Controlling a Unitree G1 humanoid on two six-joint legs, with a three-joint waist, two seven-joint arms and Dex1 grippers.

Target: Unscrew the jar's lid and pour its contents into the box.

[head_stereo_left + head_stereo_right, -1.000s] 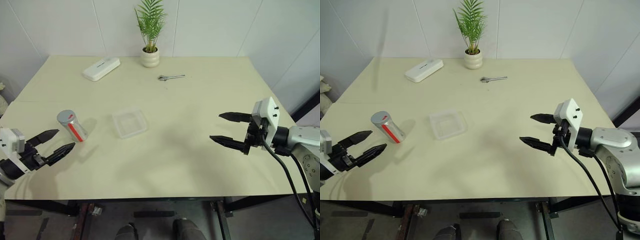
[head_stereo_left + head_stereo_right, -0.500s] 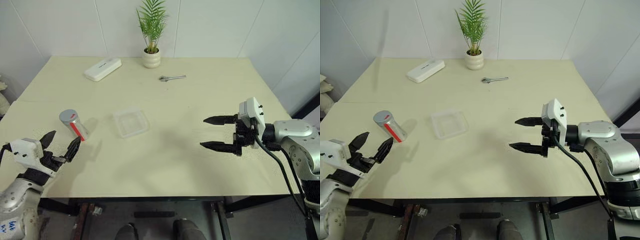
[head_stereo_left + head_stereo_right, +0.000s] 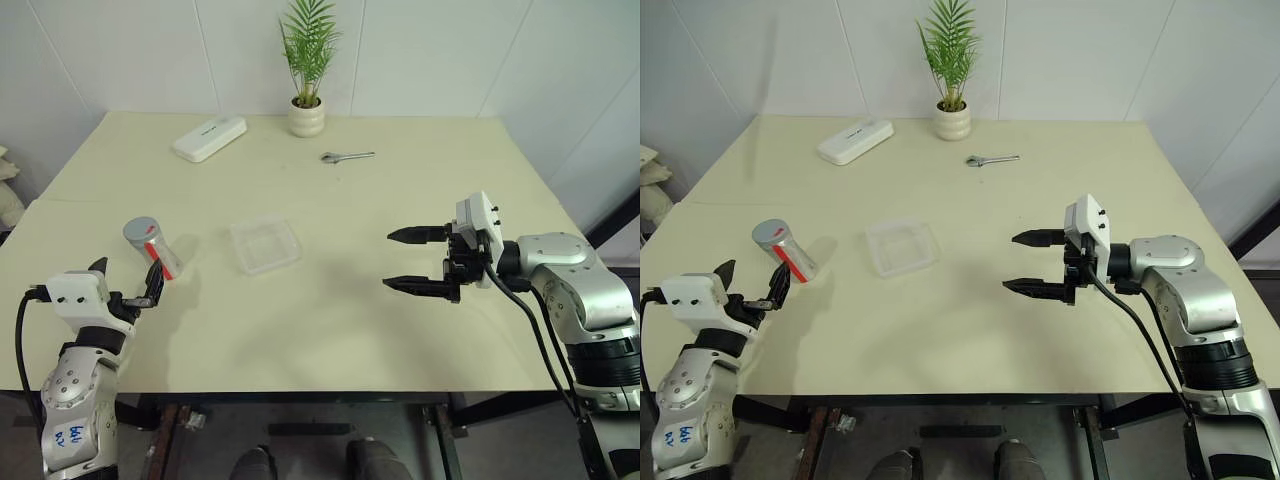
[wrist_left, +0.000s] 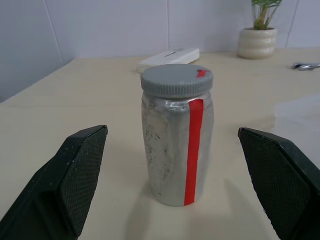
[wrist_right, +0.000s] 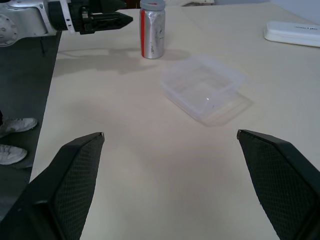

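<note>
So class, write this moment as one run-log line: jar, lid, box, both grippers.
jar: upright, left of box | lid: still on | box: empty | left gripper: open, near jar | right gripper: open, holding nothing

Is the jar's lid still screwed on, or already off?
Still on. The grey lid caps the upright jar, which stands on the table.

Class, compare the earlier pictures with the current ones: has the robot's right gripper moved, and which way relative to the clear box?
Yes. The right gripper, jaws open, has moved toward the robot's left, closing in on the box, which stays put on the table.
</note>
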